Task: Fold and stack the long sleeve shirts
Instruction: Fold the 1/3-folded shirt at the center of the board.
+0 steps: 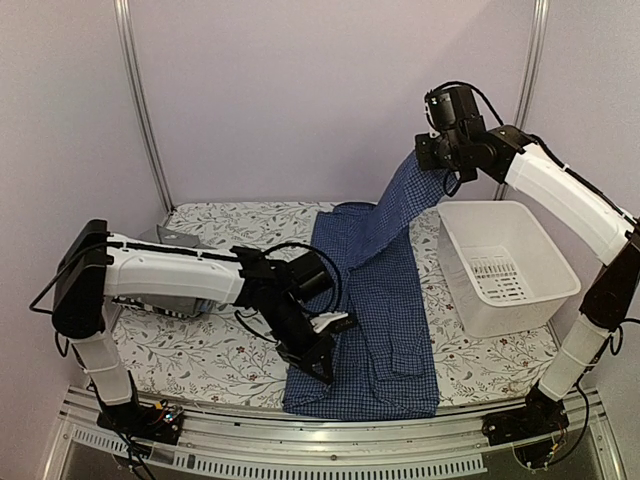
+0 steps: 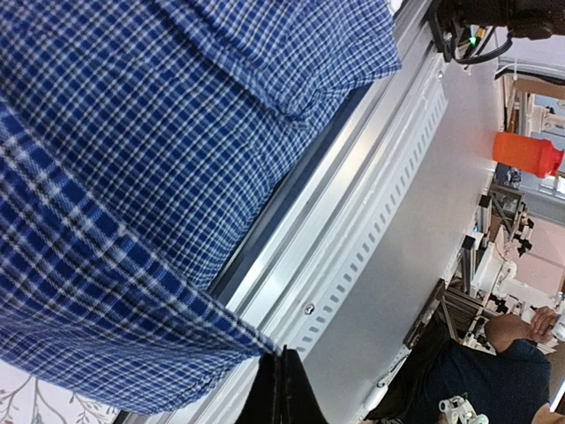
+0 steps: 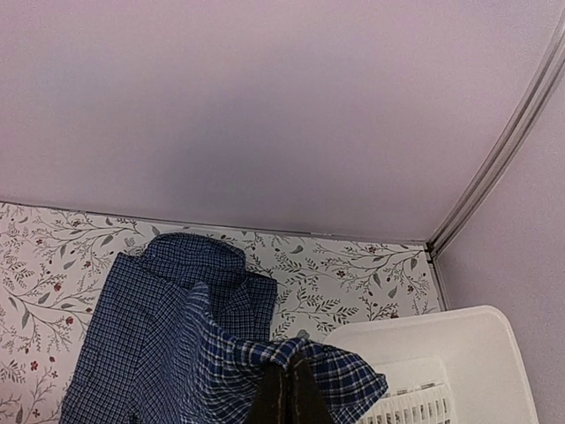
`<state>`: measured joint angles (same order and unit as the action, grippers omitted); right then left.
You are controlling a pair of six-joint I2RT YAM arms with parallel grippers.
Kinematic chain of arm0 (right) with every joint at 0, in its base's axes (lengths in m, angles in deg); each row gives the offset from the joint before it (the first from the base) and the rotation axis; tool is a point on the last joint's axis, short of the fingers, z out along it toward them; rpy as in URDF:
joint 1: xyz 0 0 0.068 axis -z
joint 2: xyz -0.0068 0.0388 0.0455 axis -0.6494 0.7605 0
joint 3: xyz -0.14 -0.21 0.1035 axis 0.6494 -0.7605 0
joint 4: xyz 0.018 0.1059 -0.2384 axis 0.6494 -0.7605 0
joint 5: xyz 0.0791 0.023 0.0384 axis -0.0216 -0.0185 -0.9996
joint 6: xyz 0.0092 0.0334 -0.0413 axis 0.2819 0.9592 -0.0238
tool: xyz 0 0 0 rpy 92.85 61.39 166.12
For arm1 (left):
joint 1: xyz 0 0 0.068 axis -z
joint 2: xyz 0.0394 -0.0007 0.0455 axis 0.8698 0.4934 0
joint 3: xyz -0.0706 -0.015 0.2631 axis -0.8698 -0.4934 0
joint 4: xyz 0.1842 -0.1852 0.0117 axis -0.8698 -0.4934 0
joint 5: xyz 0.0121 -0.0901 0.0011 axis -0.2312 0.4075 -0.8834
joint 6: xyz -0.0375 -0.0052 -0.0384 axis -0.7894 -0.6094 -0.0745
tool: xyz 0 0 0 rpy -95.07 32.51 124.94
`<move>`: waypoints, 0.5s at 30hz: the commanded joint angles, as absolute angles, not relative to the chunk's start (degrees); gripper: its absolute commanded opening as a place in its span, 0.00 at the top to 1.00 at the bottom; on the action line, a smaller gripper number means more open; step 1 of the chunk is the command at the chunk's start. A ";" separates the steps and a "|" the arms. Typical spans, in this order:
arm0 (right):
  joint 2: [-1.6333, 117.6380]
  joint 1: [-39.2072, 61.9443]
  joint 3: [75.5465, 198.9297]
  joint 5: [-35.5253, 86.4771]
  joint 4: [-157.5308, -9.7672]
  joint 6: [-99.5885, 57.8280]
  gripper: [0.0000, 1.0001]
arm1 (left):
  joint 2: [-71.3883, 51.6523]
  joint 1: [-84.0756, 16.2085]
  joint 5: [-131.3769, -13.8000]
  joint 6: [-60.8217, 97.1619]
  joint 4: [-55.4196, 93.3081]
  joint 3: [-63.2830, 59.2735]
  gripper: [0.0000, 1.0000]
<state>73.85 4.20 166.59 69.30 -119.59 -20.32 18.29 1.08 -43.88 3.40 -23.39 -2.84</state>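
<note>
We see the dark blue check shirt (image 1: 375, 300) lying lengthwise down the middle of the top view. Its collar is toward the back wall and its hem hangs just over the near edge of the desk (image 1: 200, 350).

The right end effector (image 1: 437, 168) is raised high in the upper right of the frame, clenched on a strip of the shirt that rises steeply from the desk. We take this for a sleeve, though we cannot be sure. In the right wrist view the cloth is bunched right at the closed fingertips. We judge it is held up so that the sleeve comes clear of the body and can be laid across it.

The left end effector (image 1: 318, 368) sits low in the lower centre, pinched shut on the shirt's left edge near the hem. The left wrist view shows the checked cloth running into its closed tips, above the metal rail (image 2: 353, 230). We think this grip has lifted the shirt's edge and is moving it.

The white basket (image 1: 510, 315) stands at the right, just beside the shirt. Grey and striped cloth (image 1: 175, 300) lies under the left arm at the left, possibly more shirts. The fold looks barely begun.
</note>
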 commanded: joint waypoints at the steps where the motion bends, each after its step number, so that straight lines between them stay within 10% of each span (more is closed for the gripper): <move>1: 72.40 4.55 168.07 70.37 -119.78 -21.36 1.00 | 20.58 2.53 -41.89 4.34 -22.19 0.36 1.00; 15: 73.00 4.55 170.31 70.32 -120.76 -21.09 1.00 | 24.11 4.12 -39.55 4.15 -19.60 1.49 1.00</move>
